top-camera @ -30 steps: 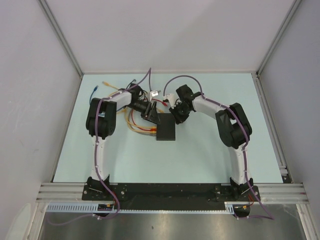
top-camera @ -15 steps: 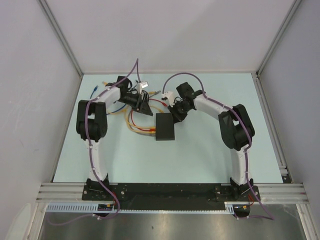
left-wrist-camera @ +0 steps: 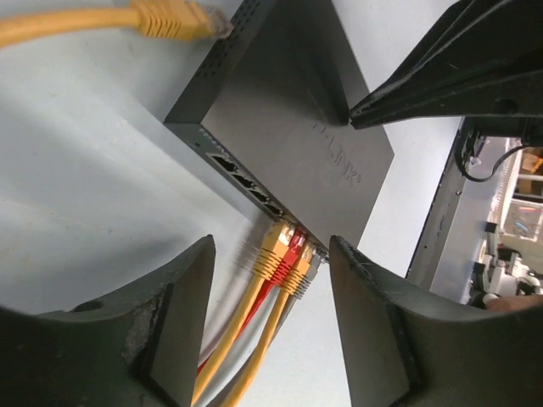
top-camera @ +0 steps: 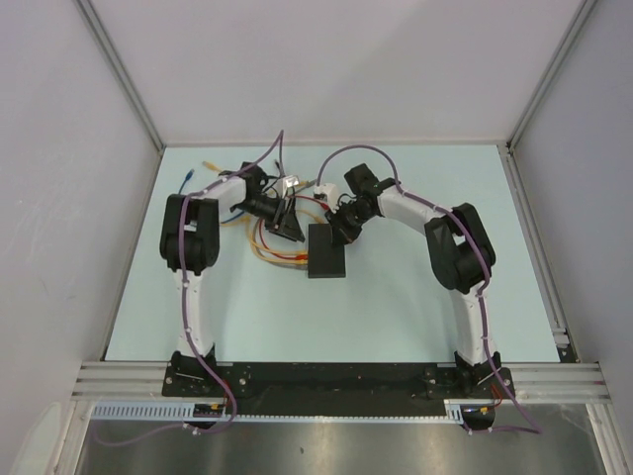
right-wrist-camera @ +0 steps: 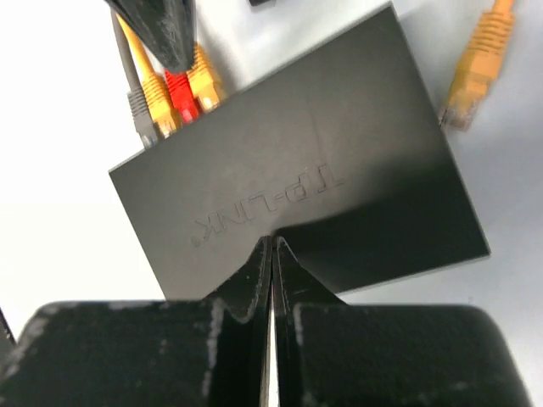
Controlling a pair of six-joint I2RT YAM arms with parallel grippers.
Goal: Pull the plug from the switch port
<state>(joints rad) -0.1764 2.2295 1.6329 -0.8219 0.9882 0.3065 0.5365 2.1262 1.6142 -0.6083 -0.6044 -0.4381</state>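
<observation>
The switch (left-wrist-camera: 297, 127) is a flat black box lying on the pale table (top-camera: 415, 297). Two yellow plugs, a red plug (left-wrist-camera: 293, 246) and a grey one sit side by side in its ports. My left gripper (left-wrist-camera: 271, 292) is open, with its fingers on either side of the plugs' cables and just short of the plugs (right-wrist-camera: 180, 93). Nothing is held in it. My right gripper (right-wrist-camera: 271, 242) is shut, and its tips rest on the top face of the switch (right-wrist-camera: 297, 170). In the top view the left gripper (top-camera: 290, 226) is just left of the switch (top-camera: 326, 259) and the right gripper is over its far end.
A loose orange plug (left-wrist-camera: 174, 19) lies on the table beside the switch, also seen in the right wrist view as the orange plug (right-wrist-camera: 475, 68). Yellow and red cables (top-camera: 269, 247) loop left of the switch. A blue-tipped cable (top-camera: 188, 176) lies at the back left.
The left arm swung out to the back left, then came back to the switch's port end. The right gripper's fingers stayed shut on top of the switch.
</observation>
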